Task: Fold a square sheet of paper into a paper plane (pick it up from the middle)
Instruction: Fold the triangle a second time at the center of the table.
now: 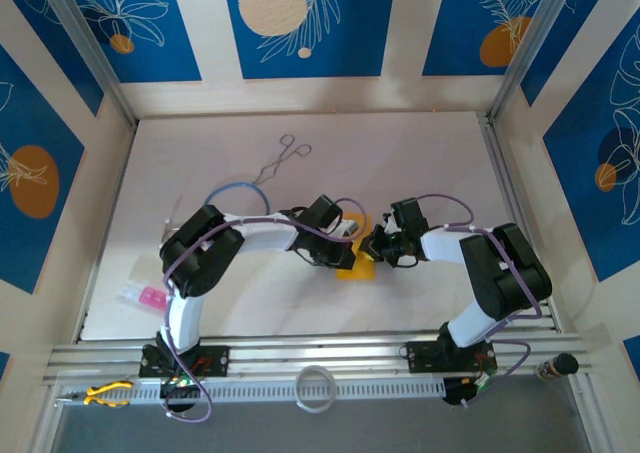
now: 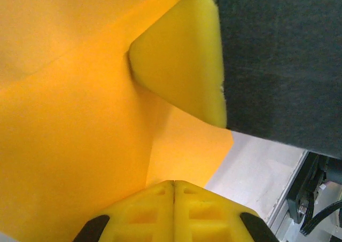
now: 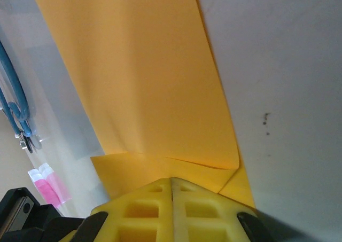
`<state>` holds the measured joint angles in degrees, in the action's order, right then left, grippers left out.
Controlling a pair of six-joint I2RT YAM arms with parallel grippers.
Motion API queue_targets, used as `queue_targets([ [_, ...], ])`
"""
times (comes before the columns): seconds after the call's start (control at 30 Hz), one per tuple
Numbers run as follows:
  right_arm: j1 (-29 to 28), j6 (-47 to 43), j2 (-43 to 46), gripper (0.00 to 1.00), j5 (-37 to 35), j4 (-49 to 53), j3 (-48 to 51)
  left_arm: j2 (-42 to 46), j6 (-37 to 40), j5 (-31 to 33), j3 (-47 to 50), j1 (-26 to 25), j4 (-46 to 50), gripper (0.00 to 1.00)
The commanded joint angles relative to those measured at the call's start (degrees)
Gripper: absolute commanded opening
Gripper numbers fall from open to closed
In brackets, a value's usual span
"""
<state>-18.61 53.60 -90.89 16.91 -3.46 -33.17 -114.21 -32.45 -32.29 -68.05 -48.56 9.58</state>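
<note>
Top external view is showing both arms meeting over the middle of the worktop (image 1: 420, 153), and their bulk is covering most of the sheet of paper (image 1: 352, 265), leaving just some orange-yellow patches peeking out above, between and below the grippers.

In the left wrist view the left tool (image 2: 173, 191) is sitting with its fingers pressed together, tips over the paper. Whether any paper is caught between them is hard to tell. A dark body is cutting off the upper right, and one yellow finger of the right tool (image 3: 172, 187) is bearing down on a fold.

The right tool's fingers are likewise squeezed together at a turned-over corner, which is hiding the paper's near edge.

Bare worktop is lying open on the right and toward the back. A blue cord (image 3: 13, 95) and a pink slip (image 3: 45, 186) are lying well apart on the left.
</note>
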Motion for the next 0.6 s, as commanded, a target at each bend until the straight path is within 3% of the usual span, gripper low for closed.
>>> queue_targets([
  [0.0,0.3,-0.6,-1.9,0.01,-3.7,5.7,0.7,-0.4,1.8,1.4,0.3,-0.4,1.1,0.03],
  [0.57,0.4,-1.1,-3.2,0.01,-4.1,6.4,0.4,2.7,0.3,1.5,7.3,-0.4,-2.1,0.05],
])
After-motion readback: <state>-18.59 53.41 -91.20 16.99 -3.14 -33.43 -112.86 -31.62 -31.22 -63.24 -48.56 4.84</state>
